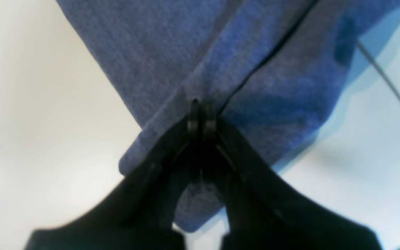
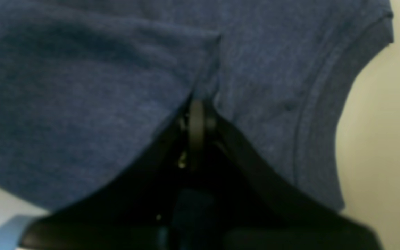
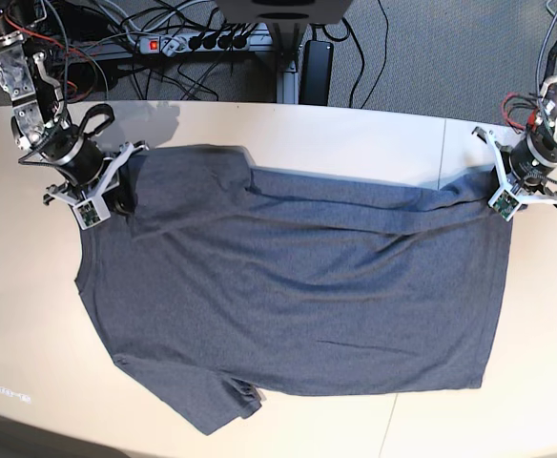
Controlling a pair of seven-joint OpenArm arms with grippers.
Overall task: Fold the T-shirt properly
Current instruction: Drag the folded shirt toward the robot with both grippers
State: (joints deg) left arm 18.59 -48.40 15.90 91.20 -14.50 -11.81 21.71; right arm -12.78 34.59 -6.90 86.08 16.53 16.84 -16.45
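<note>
Evidently each claw, right gripper [image 3: 126, 194] and left gripper [image 3: 496, 195], is clamped on the T-shirt [image 3: 298, 296], which stretches between them over the table [image 3: 374, 134], keeping its far edge taut for folding.

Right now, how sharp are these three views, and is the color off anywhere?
Left wrist view: soft, the T-shirt tinted bright blue, the table washed out white. Right wrist view: blurriest, the dark jaws merging into cloth. Base view: sharp and evenly lit, with soft shadows under the shirt's raised far edge.
</note>
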